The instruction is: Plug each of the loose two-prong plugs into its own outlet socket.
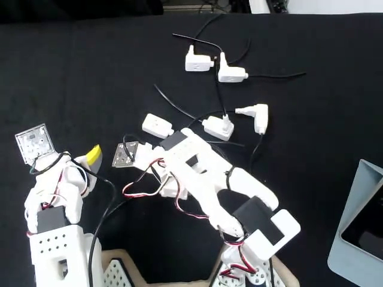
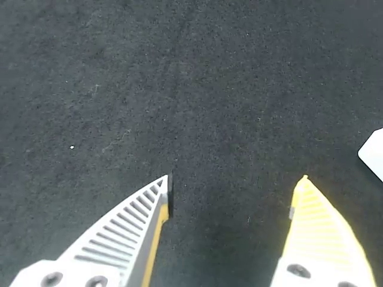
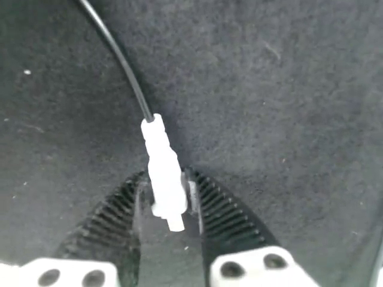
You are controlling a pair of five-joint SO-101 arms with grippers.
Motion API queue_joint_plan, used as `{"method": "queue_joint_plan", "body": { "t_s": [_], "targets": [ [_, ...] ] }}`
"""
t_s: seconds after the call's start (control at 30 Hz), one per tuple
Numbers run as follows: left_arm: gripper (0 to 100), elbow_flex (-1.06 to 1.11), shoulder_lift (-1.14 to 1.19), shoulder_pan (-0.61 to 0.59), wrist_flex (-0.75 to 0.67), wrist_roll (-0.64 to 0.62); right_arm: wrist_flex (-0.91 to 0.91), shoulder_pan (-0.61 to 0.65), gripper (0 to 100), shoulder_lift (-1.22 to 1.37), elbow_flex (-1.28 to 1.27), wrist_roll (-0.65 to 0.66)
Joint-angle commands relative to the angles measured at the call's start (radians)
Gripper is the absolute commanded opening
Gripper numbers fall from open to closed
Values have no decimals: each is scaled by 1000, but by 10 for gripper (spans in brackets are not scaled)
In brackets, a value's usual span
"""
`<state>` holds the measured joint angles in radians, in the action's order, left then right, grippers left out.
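Nearest the robot, the left gripper (image 2: 235, 179) hangs wide open and empty above the black cloth-covered surface (image 1: 72, 78). Beside it, the right gripper (image 3: 166, 179) is clamped on a small white moulded plug (image 3: 159, 149), held low over the middle of the surface. Its thin black cable (image 3: 116, 57) runs away from the arm. I cannot tell which way its prongs face.

Further out lie a white cabled block (image 1: 217, 127) and an L-shaped white plug (image 1: 254, 113). Farthest are a white square block (image 1: 198, 60) and a white angled block (image 1: 231, 74), close together.

The step in hand looks like carrying the held plug to a free socket. Grip firmly, square the prongs to the slots, then push straight in. Such a light socket will likely slide, so brace it with the open gripper. Keep the cable off the neighbouring pieces.
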<state>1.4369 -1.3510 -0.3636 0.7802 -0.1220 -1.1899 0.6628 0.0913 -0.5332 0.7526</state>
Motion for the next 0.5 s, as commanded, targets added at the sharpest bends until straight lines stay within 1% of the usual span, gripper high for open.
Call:
{"method": "queue_joint_plan", "body": {
  "t_s": [0.0,0.17,0.3,0.47],
  "targets": [
    [317,-25,-8,-5,-25,9,-66,8,11,-67,93,-9],
    [317,-58,-8,-5,-15,3,-130,-18,11,-232,154,-126],
    [312,-114,-8,-5,-14,2,-135,-52,11,-369,157,-209],
    [245,-196,-8,-5,-14,2,-133,-94,11,-507,154,-374]
  ]
}}
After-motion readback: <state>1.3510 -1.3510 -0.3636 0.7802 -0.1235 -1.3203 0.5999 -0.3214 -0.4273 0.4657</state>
